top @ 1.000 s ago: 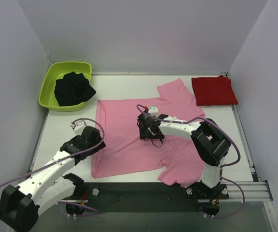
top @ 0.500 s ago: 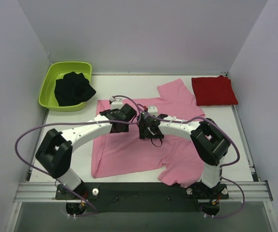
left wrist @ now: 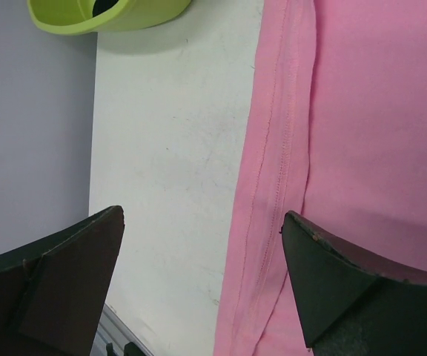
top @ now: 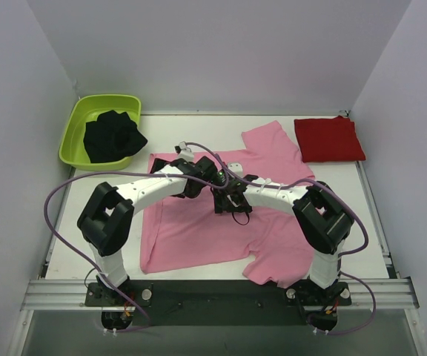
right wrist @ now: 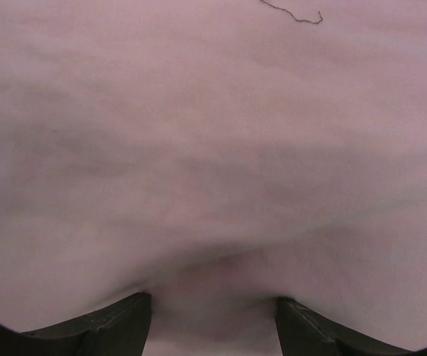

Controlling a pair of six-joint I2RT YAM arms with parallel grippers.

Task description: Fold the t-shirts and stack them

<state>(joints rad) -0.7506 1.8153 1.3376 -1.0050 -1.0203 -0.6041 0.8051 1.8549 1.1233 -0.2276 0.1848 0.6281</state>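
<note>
A light pink t-shirt (top: 199, 222) lies spread flat in the middle of the table. A deep red t-shirt (top: 328, 139) lies folded at the back right. My left gripper (top: 204, 175) reaches across the pink shirt's far part, close to the right gripper. In the left wrist view the left gripper (left wrist: 203, 215) is wide open and empty, with the pink shirt's stitched hem (left wrist: 273, 185) and bare table beneath it. My right gripper (top: 229, 202) points down onto the pink shirt. Close up, the right gripper (right wrist: 213, 298) is open and pressed onto the pink cloth (right wrist: 213, 148), which bulges between its jaws.
A lime green tub (top: 99, 130) holding a dark cloth (top: 113, 136) stands at the back left; its rim (left wrist: 110, 16) shows in the left wrist view. Walls close in the table on three sides. The two arms nearly meet above the shirt.
The left arm has swung from the table's near left up and across to the pink shirt's far part, and its jaws have opened wider. The right arm has not moved.
</note>
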